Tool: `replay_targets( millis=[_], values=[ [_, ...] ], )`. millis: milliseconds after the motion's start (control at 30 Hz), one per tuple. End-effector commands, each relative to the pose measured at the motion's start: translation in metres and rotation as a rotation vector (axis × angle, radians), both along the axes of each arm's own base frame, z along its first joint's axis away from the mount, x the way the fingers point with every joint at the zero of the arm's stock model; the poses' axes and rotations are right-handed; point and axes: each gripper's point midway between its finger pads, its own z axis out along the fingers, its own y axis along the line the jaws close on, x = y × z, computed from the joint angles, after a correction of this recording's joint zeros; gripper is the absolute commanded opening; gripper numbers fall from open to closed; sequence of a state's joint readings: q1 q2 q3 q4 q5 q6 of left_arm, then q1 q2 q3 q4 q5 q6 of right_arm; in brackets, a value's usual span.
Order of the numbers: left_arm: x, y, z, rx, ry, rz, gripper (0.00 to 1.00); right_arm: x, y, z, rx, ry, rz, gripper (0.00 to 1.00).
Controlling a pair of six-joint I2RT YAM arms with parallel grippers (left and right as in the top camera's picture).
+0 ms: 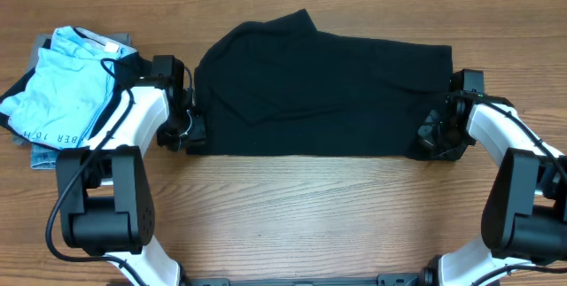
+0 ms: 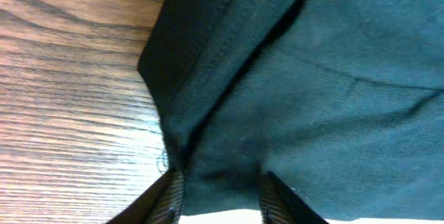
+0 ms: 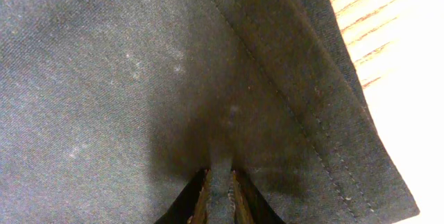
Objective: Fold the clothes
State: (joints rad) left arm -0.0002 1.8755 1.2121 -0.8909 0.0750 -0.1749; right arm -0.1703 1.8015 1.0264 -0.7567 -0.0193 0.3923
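The clothes (image 1: 328, 87) are thin matt black cloth with stitched hems. The surface (image 1: 292, 215) is smooth, grained wood.

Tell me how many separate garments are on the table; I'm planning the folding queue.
4 that I can make out: the black T-shirt spread at centre between both grippers, and a light blue garment stacked on a black one and a grey-blue folded piece at the left edge. More may be hidden underneath.

A lab bench: wood-grain table (image 1: 292, 206) flanked by two robot arms.

Right hand (image 3: 220, 189) pinching black T-shirt (image 3: 139, 64) fold; stitched hem near table (image 3: 388, 37).
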Motion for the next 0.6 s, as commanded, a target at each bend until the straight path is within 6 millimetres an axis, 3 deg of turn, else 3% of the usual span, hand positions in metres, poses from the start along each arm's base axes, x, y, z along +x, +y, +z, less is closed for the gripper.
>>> replay_targets(
  millis=[0, 167, 500, 567],
  values=[
    [-0.005, 0.009, -0.007, 0.052, 0.025, -0.017, 0.52, -0.035, 0.001, -0.031, 0.009, 0.134, -0.015, 0.15],
    [-0.009, 0.014, -0.007, 0.081, 0.044, -0.018, 0.56, -0.035, 0.001, -0.031, 0.009, 0.134, -0.015, 0.15],
    [-0.013, 0.010, -0.011, 0.056, 0.049, -0.017, 0.35, -0.035, 0.001, -0.031, 0.009, 0.134, -0.015, 0.15],
    [-0.017, 0.010, -0.015, 0.057, 0.058, -0.018, 0.25, -0.035, 0.001, -0.031, 0.009, 0.134, -0.015, 0.15]
  ],
)
